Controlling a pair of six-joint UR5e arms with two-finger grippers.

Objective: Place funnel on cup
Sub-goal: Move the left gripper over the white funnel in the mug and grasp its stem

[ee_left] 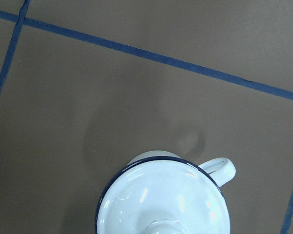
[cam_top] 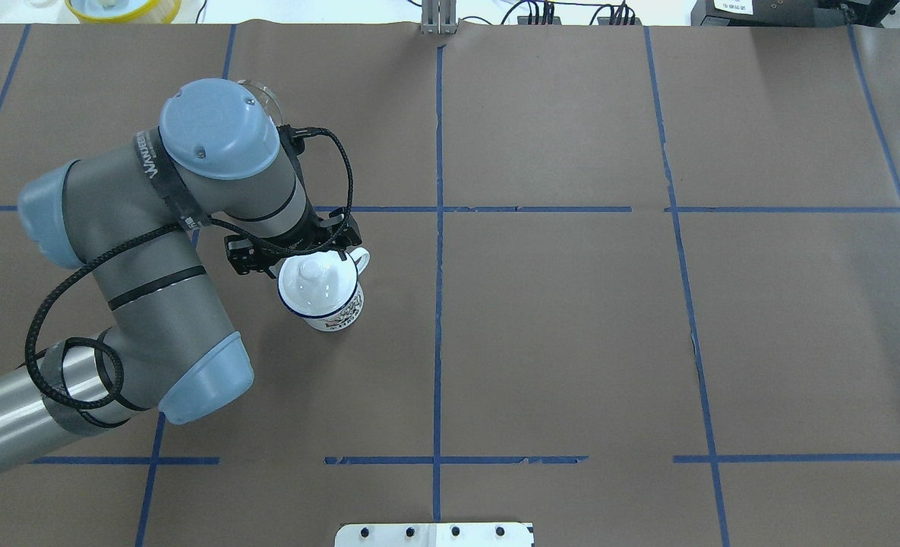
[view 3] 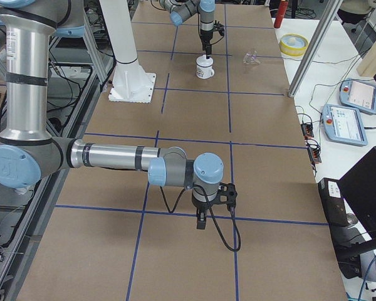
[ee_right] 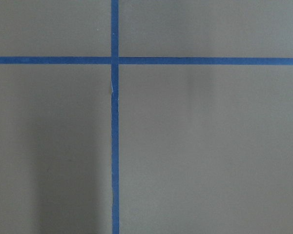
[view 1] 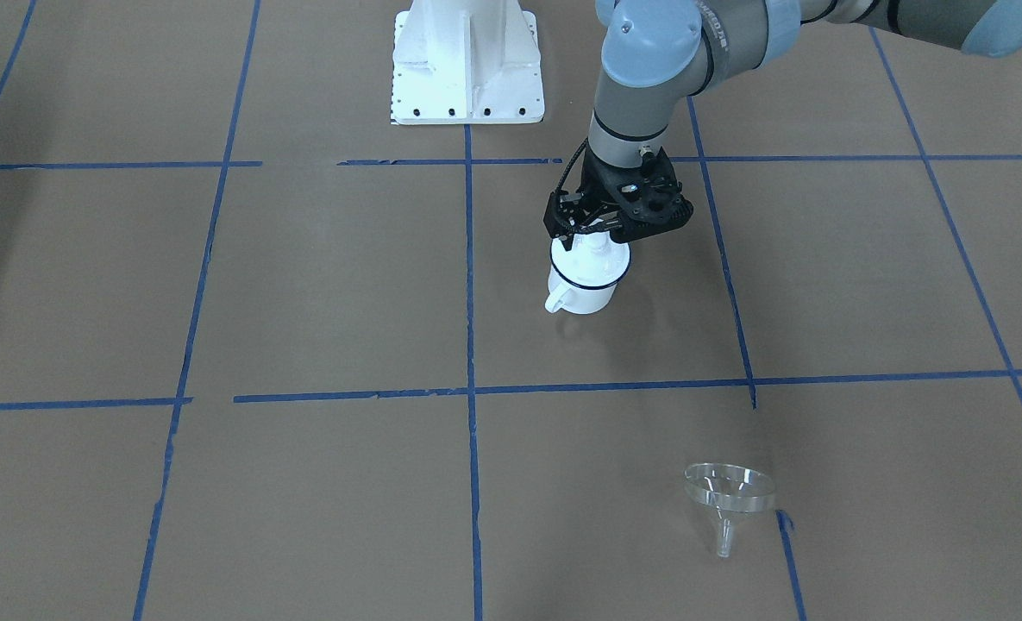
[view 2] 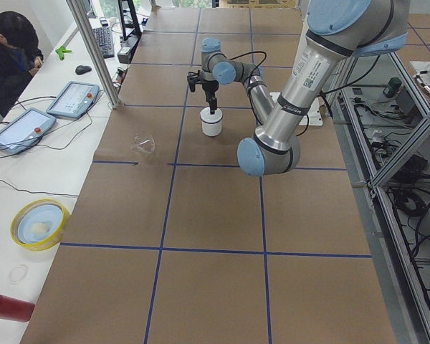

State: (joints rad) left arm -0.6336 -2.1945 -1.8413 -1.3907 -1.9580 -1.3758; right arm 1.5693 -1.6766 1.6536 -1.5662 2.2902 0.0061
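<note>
The cup (view 1: 592, 289) is a white enamel mug with a dark blue rim, standing upright near the table's middle with a round white knobbed lid (cam_top: 319, 282) on it. My left gripper (view 1: 595, 235) hangs straight above the lid's knob and looks open, with nothing in it. The left wrist view shows the lid (ee_left: 161, 200) and the mug's handle (ee_left: 219, 168) just below. The clear funnel (view 1: 729, 500) lies on its side, apart from the cup, toward the operators' edge on my left. My right gripper (view 3: 200, 222) hovers low over bare paper far from both; it is open.
The white robot base (view 1: 467, 65) stands behind the cup. Off the table's far edge are a yellow bowl (view 2: 39, 223), a red cylinder (view 2: 7, 307), tablets (view 2: 72, 99) and a seated operator (view 2: 11, 50). Blue tape lines grid the brown paper.
</note>
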